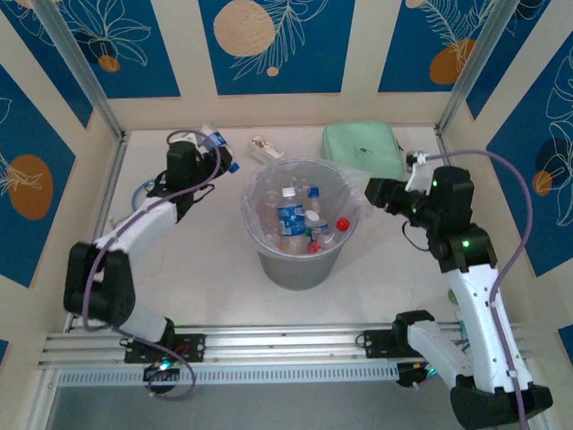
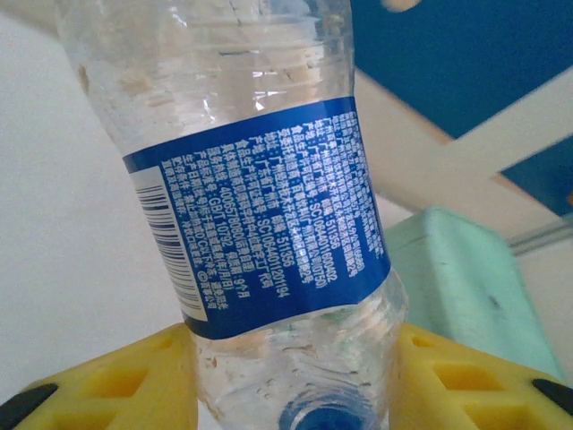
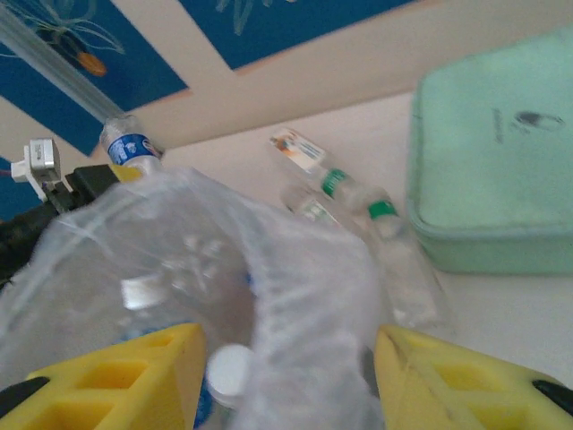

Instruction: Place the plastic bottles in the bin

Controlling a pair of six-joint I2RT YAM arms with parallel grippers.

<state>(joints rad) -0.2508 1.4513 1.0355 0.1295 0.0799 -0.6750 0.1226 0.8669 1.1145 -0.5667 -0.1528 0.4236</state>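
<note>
My left gripper [image 1: 212, 146] [image 2: 295, 363] is shut on a clear plastic bottle [image 2: 260, 224] with a blue label, held near its blue-capped neck, above the table to the left of the bin [image 1: 300, 260]. The bin is a round grey bucket lined with a clear bag, and several bottles [image 1: 291, 219] lie inside it. My right gripper [image 1: 369, 191] [image 3: 286, 358] is at the bin's right rim, open, with the bag's edge [image 3: 304, 296] standing between its yellow fingers [image 3: 134, 376]. More clear bottles [image 3: 349, 193] lie on the table behind the bin [image 1: 262, 148].
A flat mint-green pouch [image 1: 363, 148] [image 3: 488, 170] lies at the back right, close to the loose bottles. A bluish looped tube [image 1: 141, 191] sits under the left arm. Patterned walls enclose the table on three sides.
</note>
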